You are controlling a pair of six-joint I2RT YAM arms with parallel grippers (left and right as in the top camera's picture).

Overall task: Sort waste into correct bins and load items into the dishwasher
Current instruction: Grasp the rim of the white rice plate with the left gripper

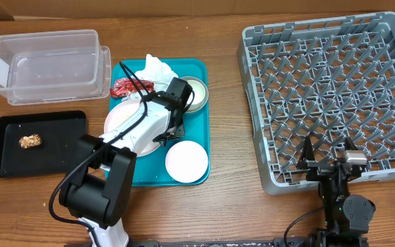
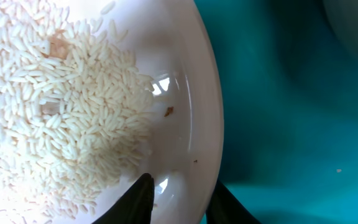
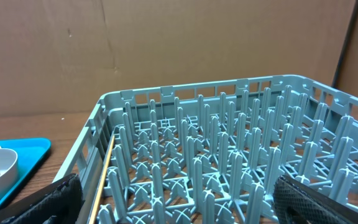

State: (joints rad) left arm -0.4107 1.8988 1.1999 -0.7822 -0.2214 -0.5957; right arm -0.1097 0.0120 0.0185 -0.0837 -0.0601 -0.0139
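A white plate (image 1: 125, 123) with rice on it lies on the teal tray (image 1: 199, 116). My left gripper (image 1: 172, 130) is closing on the plate's right rim; in the left wrist view one finger lies on the plate (image 2: 185, 93) beside the rice (image 2: 55, 106) and the other under its rim. A second white plate (image 1: 186, 162), a small bowl (image 1: 196, 92), a red wrapper (image 1: 124, 87) and crumpled tissue (image 1: 158, 67) also sit on the tray. My right gripper (image 1: 328, 152) is open and empty over the grey dishwasher rack (image 1: 321, 103), also in the right wrist view (image 3: 216, 155).
A transparent plastic bin (image 1: 46, 65) stands at the back left. A black tray (image 1: 53, 140) with a brown food scrap (image 1: 31, 141) lies at the left. A thin chopstick (image 3: 101, 177) rests along the rack's left wall.
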